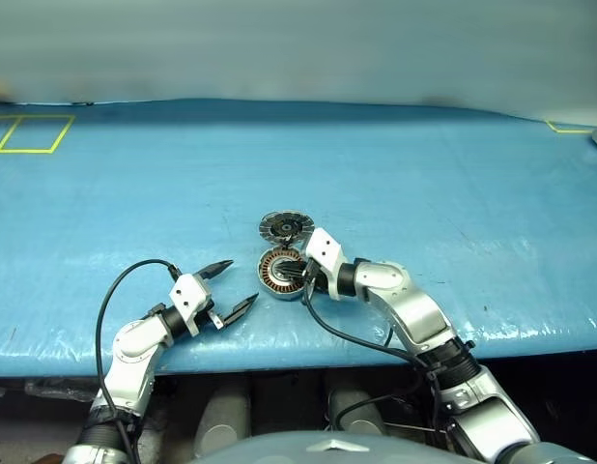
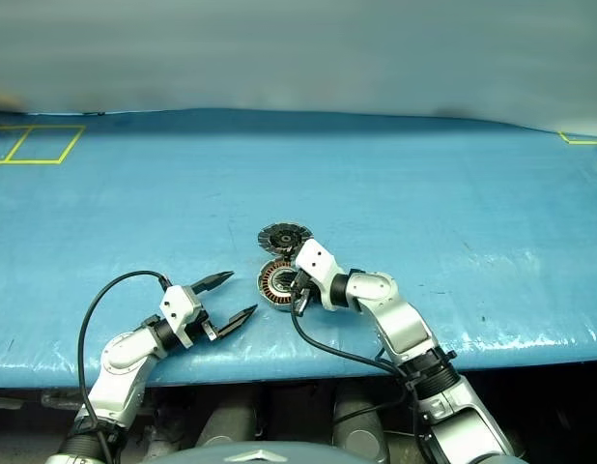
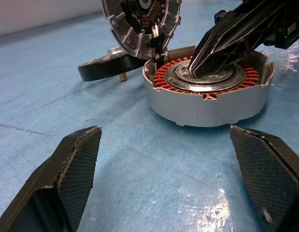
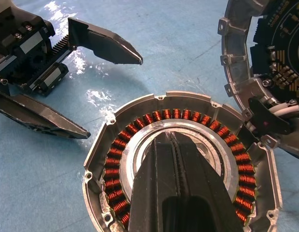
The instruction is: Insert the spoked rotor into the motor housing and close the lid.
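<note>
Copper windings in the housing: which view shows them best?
Right wrist view: the windings form a nearly full ring, partly hidden by the shut right gripper. Left wrist view shows them edge-on; head views show them small.

My bench wears a blue sheet (image 1: 395, 174), wrinkled and glossy. Yellow tape (image 1: 28, 133) outlines 2 boxes at the upper left of the frame; another yellow corner (image 1: 569, 127) sits at upper right.
</note>
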